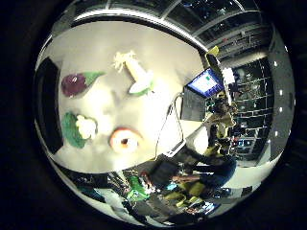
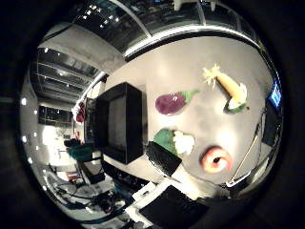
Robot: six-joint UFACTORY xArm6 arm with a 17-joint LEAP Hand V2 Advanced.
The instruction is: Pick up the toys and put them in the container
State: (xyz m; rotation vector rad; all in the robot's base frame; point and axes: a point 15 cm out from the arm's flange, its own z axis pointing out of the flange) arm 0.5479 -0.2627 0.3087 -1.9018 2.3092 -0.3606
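Several toys lie on a white table (image 2: pixel 191 62). A purple eggplant (image 2: pixel 172 102) lies nearest a black open container (image 2: pixel 119 119) that stands on the table beside them. A yellow and white vegetable with a green base (image 2: pixel 227 86) lies farther out. A cauliflower with green leaves (image 2: pixel 174 143) and a red and orange peach (image 2: pixel 215 159) lie next to each other. The little finger side view shows the eggplant (image 1: pixel 77 83), the yellow vegetable (image 1: pixel 134 72), the cauliflower (image 1: pixel 77 126) and the peach (image 1: pixel 125 140). My right hand is high above the table, away from every toy.
An open laptop (image 1: pixel 204 83) stands on the table near its edge, beyond the yellow vegetable. The container's dark wall (image 1: pixel 45 96) shows beside the eggplant. Shelves and furniture stand in the room around the table.
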